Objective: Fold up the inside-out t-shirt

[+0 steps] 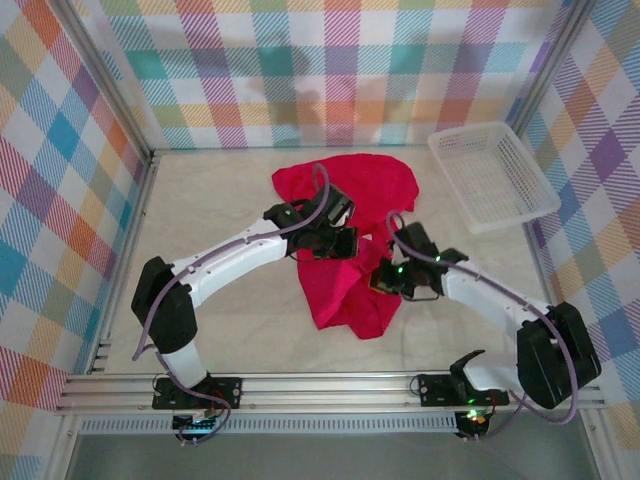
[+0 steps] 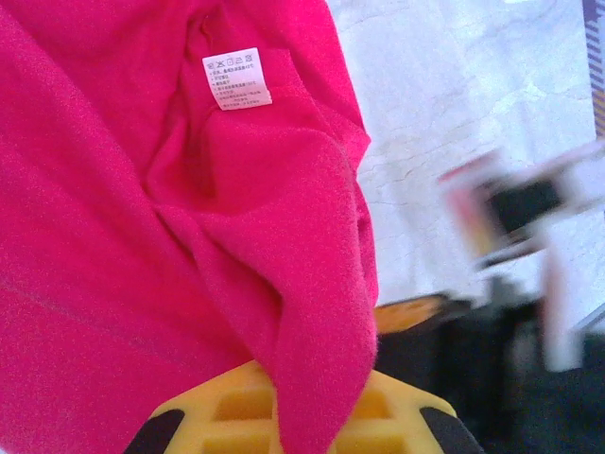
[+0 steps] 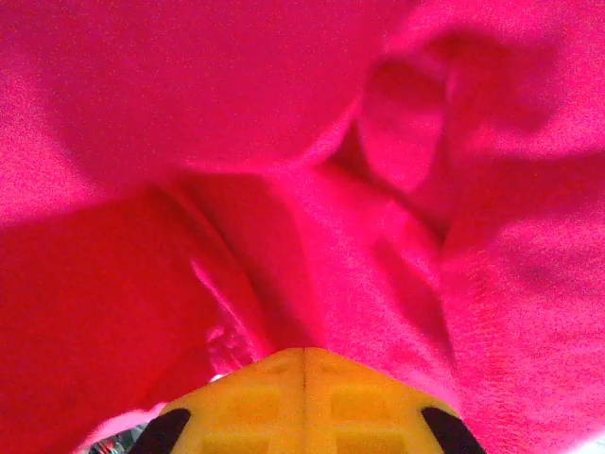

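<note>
Crumpled crimson inside-out t-shirt, white care tag exposed, bunched in loose folds mid-table

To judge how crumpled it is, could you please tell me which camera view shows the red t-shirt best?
The top external view: it takes in the whole t-shirt, bunched into an uneven heap. The left wrist view gives a close patch of it with the white tag; the right wrist view gives creased fabric up close.
</note>
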You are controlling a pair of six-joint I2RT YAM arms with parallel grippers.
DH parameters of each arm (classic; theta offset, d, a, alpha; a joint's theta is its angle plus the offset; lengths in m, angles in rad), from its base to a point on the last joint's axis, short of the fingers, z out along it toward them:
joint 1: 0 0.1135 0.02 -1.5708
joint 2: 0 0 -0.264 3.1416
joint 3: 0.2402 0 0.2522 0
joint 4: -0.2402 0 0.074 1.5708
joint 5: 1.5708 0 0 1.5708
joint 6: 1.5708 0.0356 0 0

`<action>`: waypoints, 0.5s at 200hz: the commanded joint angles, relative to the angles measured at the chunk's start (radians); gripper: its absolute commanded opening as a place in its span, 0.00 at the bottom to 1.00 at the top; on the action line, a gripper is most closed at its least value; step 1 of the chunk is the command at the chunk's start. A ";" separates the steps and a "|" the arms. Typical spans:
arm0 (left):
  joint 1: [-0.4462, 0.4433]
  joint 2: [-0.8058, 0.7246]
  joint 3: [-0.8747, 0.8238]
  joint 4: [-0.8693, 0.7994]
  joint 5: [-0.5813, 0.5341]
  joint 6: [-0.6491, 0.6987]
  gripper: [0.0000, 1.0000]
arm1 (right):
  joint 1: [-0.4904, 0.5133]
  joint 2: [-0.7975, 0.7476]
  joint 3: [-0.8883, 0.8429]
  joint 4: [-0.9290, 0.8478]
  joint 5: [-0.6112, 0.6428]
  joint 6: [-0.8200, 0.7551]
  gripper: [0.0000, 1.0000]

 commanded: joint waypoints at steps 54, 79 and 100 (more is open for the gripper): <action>-0.014 -0.081 0.035 0.179 0.077 -0.286 0.00 | 0.053 0.293 0.112 0.501 0.123 0.221 0.00; -0.058 -0.106 0.053 0.239 0.038 -0.344 0.00 | -0.007 0.391 0.234 0.485 0.166 0.225 0.00; -0.088 -0.119 0.083 0.275 0.010 -0.376 0.00 | -0.055 0.488 0.325 0.502 0.142 0.261 0.09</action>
